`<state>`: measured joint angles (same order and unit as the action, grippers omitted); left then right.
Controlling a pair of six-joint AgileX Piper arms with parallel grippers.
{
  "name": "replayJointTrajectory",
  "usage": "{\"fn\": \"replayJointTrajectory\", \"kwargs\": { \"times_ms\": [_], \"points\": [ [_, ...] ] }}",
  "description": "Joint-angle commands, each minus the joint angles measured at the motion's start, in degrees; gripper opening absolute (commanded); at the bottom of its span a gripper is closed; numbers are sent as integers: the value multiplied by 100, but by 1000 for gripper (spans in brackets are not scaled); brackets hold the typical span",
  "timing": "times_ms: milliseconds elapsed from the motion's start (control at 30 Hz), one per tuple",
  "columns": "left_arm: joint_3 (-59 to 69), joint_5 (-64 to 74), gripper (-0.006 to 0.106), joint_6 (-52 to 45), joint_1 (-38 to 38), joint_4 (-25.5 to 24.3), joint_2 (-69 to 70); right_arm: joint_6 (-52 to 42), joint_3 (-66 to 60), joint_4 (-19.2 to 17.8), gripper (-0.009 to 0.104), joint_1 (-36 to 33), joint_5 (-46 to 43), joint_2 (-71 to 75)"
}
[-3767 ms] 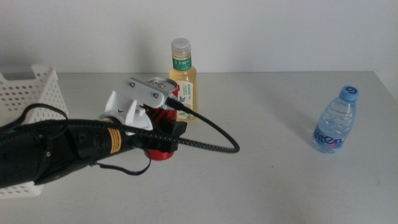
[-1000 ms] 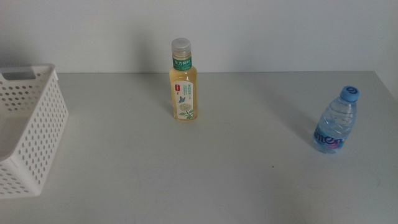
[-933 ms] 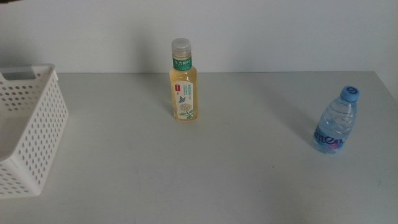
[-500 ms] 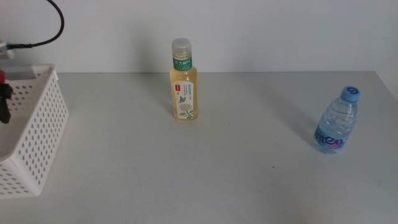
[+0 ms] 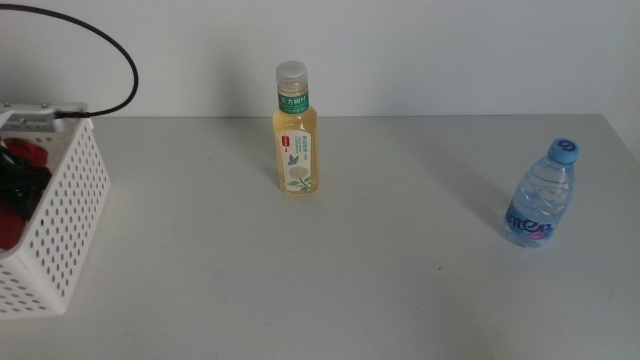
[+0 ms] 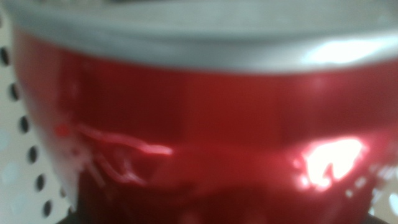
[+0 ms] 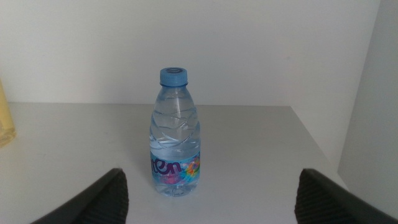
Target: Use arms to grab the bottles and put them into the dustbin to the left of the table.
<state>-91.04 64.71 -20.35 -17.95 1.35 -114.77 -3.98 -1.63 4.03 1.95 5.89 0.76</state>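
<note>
Lowered further into the dustbin (image 5: 62,215) since half a second ago, the red soda can (image 6: 199,130) is held clamped by the left gripper (image 5: 22,185); the right gripper (image 7: 208,193) is seen with jaws spread, facing the water bottle (image 7: 175,134); the tea bottle (image 5: 294,132) is left standing mid-table.

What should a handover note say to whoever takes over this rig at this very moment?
Left gripper: inside the white perforated plastic basket at the table's left, shut on the red soda can; can not yet released.
Right gripper: open, waiting, facing the small clear blue-capped water bottle.
Yellow tea bottle with green-white label: upright, centre-back on the light-grey tabletop.
Water bottle: upright at the right.
Left to do: drop the can, then bin both bottles.
</note>
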Motion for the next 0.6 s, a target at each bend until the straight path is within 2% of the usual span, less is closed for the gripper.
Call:
{"fn": "replayJointTrajectory", "kwargs": {
  "times_ms": [0, 367, 467, 567],
  "points": [
    [-224, -68, 34, 1, 89, -100, 273, -49, 57, -66, 94, 31, -474, 124],
    [-231, -29, 85, 137, 89, -167, 200, -49, 57, -66, 94, 31, -474, 124],
    [-450, 287, 92, 250, 89, -218, 222, -49, 57, -66, 94, 31, -474, 124],
    [-805, 746, 93, 474, 89, -218, 313, -49, 57, -66, 94, 31, -474, 124]
  ]
}}
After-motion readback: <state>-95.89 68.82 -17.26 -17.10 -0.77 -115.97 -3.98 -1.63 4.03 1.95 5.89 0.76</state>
